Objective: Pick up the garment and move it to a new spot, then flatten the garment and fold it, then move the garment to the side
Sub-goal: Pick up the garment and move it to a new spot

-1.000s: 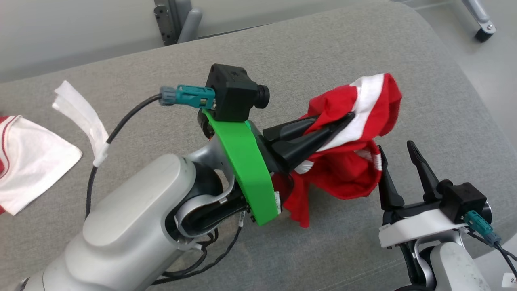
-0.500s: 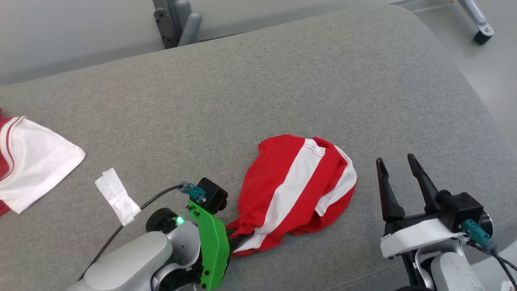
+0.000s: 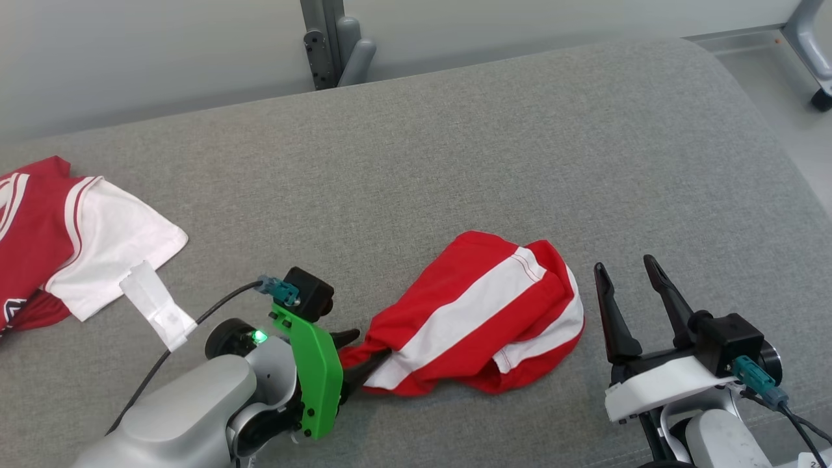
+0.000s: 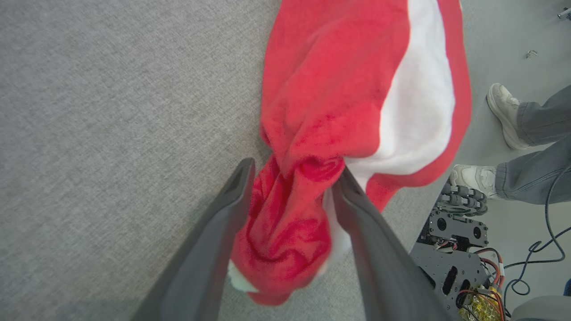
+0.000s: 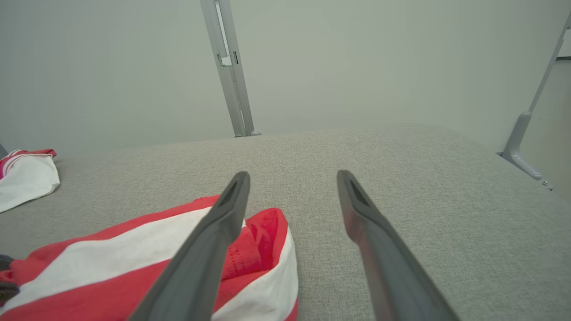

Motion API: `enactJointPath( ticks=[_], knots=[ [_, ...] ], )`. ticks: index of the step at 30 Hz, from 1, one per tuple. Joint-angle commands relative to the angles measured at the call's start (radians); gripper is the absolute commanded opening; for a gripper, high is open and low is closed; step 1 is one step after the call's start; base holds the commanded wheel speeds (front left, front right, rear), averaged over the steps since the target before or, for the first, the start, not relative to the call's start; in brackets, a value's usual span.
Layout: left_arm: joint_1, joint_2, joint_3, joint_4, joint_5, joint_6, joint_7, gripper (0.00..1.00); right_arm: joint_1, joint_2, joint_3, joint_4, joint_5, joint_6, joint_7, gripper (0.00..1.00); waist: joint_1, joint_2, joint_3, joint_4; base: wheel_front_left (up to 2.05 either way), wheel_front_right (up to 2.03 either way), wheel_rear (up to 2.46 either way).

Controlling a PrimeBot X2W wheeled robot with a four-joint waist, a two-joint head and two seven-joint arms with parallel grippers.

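The garment (image 3: 474, 312), red with broad white stripes, lies crumpled on the grey padded surface (image 3: 520, 143). My left gripper (image 3: 367, 348) is at its left end, low on the surface. In the left wrist view the left gripper (image 4: 294, 168) stands open, with a bunched red end of the garment (image 4: 330, 98) still lying between its spread fingers. My right gripper (image 3: 623, 263) is open and empty just right of the garment, fingers pointing away from me. The right wrist view has the right gripper (image 5: 293, 174) with the garment (image 5: 134, 249) at its lower left.
Another red and white garment (image 3: 97, 247) lies at the far left. A white tape tag (image 3: 156, 305) hangs on my left arm's cable. The surface rounds off at the right, with floor beyond. A person's shoes (image 4: 504, 116) stand beside it. A metal post (image 3: 331, 45) rises behind.
The left arm came down and back from mid-air, laying the garment on the surface. Its jaws then opened off the cloth. The head camera shifted; the right gripper stayed put.
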Motion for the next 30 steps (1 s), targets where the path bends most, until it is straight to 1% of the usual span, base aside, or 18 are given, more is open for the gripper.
enactJointPath(
  ticks=[1,5,8,10,13,15,17,18,20,21,22,24,25,28,30],
  knots=[
    [-0.014,0.002,0.001,0.004,-0.001,-0.003,-0.02,1.0,0.011,-0.003,-0.005,0.002,-0.008,-0.001,-0.003,1.0,0.0,0.0114,-0.015,0.011,0.0,0.0,0.0],
    [-0.004,0.038,0.018,-0.001,0.007,-0.003,-0.094,1.0,0.027,-0.003,-0.014,-0.002,-0.013,-0.001,-0.003,1.0,0.0,0.0114,-0.034,0.018,0.0,0.0,0.0],
    [0.026,0.062,0.05,-0.026,0.026,0.02,-0.189,1.0,0.039,-0.003,-0.027,-0.013,-0.018,-0.001,-0.003,1.0,0.0,0.0114,-0.048,0.024,0.0,0.0,0.0],
    [0.05,0.084,0.086,-0.061,0.031,0.054,-0.273,1.0,0.05,-0.003,-0.039,-0.024,-0.02,-0.001,-0.003,1.0,0.0,0.0114,-0.056,0.03,0.0,0.0,0.0],
    [0.111,0.11,0.147,-0.12,0.035,0.127,-0.422,1.0,0.069,-0.003,-0.062,-0.048,-0.027,-0.001,-0.003,1.0,0.0,0.0114,-0.069,0.045,0.0,0.0,0.0],
    [0.165,0.119,0.194,-0.166,0.046,0.179,-0.483,1.0,0.084,-0.003,-0.08,-0.067,-0.033,-0.001,-0.003,1.0,0.0,0.0114,-0.078,0.057,0.0,0.0,0.0],
    [0.23,0.118,0.264,-0.21,0.056,0.231,-0.504,1.0,0.099,-0.003,-0.098,-0.086,-0.042,-0.001,-0.003,1.0,0.0,0.0114,-0.085,0.071,0.0,0.0,0.0],
    [0.263,0.109,0.314,-0.238,0.078,0.251,-0.508,1.0,0.107,-0.003,-0.108,-0.094,-0.047,-0.001,-0.003,1.0,0.0,0.0114,-0.088,0.079,0.0,0.0,0.0],
    [0.357,0.073,0.451,-0.295,0.151,0.285,-0.507,1.0,0.121,-0.003,-0.128,-0.112,-0.065,-0.001,-0.003,1.0,0.0,0.0114,-0.095,0.094,0.0,0.0,0.0],
    [0.412,0.061,0.511,-0.312,0.219,0.303,-0.506,1.0,0.129,-0.003,-0.134,-0.118,-0.074,-0.001,-0.003,1.0,0.0,0.0114,-0.099,0.101,0.0,0.0,0.0],
    [0.467,0.05,0.551,-0.328,0.301,0.316,-0.505,1.0,0.136,-0.003,-0.139,-0.126,-0.084,-0.001,-0.003,1.0,0.0,0.0114,-0.105,0.106,0.0,0.0,0.0],
    [0.576,-0.017,0.653,-0.363,0.391,0.327,-0.506,1.0,0.149,-0.003,-0.145,-0.145,-0.12,-0.001,-0.003,1.0,0.0,0.0114,-0.114,0.114,0.0,0.0,0.0],
    [0.628,-0.042,0.701,-0.373,0.445,0.326,-0.506,1.0,0.155,-0.003,-0.151,-0.151,-0.132,-0.001,-0.003,1.0,0.0,0.0114,-0.117,0.118,0.0,0.0,0.0],
    [0.774,-0.117,0.814,-0.367,0.566,0.284,-0.506,1.0,0.179,-0.002,-0.165,-0.164,-0.159,-0.001,-0.003,1.0,0.0,0.0114,-0.126,0.133,0.0,0.0,0.0],
    [0.836,-0.173,0.88,-0.354,0.618,0.246,-0.506,1.0,0.189,-0.003,-0.169,-0.165,-0.174,-0.001,-0.003,1.0,0.0,0.0114,-0.13,0.143,0.0,0.0,0.0]
  ],
)
